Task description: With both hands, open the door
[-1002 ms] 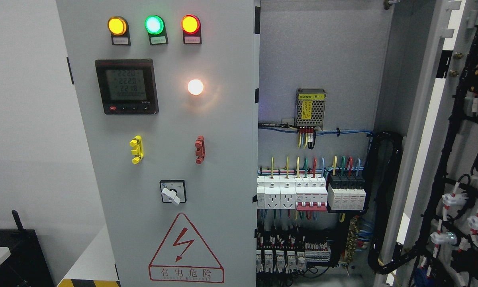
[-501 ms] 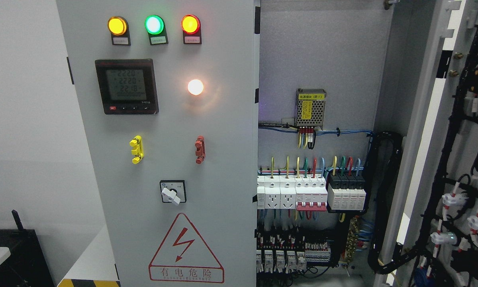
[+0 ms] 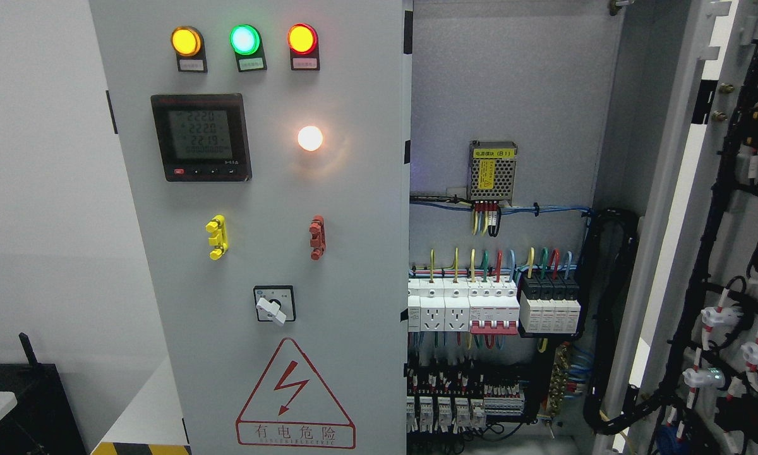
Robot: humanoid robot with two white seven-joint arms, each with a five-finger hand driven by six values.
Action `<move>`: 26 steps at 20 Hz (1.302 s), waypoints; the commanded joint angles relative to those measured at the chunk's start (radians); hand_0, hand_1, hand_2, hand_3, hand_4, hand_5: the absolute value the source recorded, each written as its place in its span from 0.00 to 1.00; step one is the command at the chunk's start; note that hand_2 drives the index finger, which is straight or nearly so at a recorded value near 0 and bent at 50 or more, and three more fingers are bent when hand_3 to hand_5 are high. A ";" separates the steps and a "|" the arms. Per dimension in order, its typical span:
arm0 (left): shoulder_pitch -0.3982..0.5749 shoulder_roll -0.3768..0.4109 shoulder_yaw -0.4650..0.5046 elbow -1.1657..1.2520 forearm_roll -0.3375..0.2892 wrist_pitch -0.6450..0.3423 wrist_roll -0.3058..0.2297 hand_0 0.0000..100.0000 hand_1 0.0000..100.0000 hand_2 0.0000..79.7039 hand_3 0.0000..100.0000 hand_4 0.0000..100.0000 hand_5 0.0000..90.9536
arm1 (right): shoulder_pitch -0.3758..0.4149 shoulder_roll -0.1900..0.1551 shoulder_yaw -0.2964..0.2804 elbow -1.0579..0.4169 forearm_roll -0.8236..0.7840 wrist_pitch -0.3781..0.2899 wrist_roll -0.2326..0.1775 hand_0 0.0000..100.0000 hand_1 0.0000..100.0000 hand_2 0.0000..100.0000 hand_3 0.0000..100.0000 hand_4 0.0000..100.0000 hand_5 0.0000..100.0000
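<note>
- Neither hand of the robot showed anywhere in the head view, so how far either was open, or whether it held anything, could not be told.
- Across the last second almost nothing had changed: the cabinet and both doors kept their places, and only the bottom reading on the black digital meter with the grey screen (image 3: 201, 136) ticked over by one digit.
- At 3 o'clock the grey metal right-hand door (image 3: 742, 253) stood swung wide, its inner face hung with black cable looms and white connectors.
- Between 1 and 5 o'clock the open cabinet interior (image 3: 511, 95) lay exposed, with a perforated metal power supply bearing a yellow label (image 3: 493, 169) above a row of white sockets and breakers (image 3: 464, 306).
- From 9 to 12 o'clock the grey left-hand front panel (image 3: 354, 253) faced the camera shut, carrying amber, green and red round lamps (image 3: 244, 39), a yellow lever handle (image 3: 216, 237), a red lever handle (image 3: 316, 237) and a red triangular shock warning sign (image 3: 295, 395).
- Judging by this stillness and the absent arms, the right door's opening looked finished; the left panel, if it was meant to open too, was untouched.
</note>
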 commanded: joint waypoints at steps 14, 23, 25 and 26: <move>0.002 -0.007 -0.168 -0.001 0.128 -0.009 -0.001 0.00 0.00 0.00 0.00 0.00 0.00 | 0.458 -0.068 0.010 -0.826 -0.001 -0.089 0.002 0.38 0.00 0.00 0.00 0.00 0.00; 0.003 -0.009 -0.165 -0.001 0.131 -0.010 -0.001 0.00 0.00 0.00 0.00 0.00 0.00 | 0.592 -0.088 0.025 -1.044 0.003 -0.157 0.004 0.38 0.00 0.00 0.00 0.00 0.00; 0.002 -0.009 -0.165 -0.001 0.131 -0.009 -0.001 0.00 0.00 0.00 0.00 0.00 0.00 | 0.594 -0.091 0.025 -1.079 0.003 -0.166 0.004 0.38 0.00 0.00 0.00 0.00 0.00; 0.002 -0.009 -0.164 -0.001 0.131 -0.009 -0.001 0.00 0.00 0.00 0.00 0.00 0.00 | 0.594 -0.091 0.027 -1.090 0.003 -0.184 0.004 0.38 0.00 0.00 0.00 0.00 0.00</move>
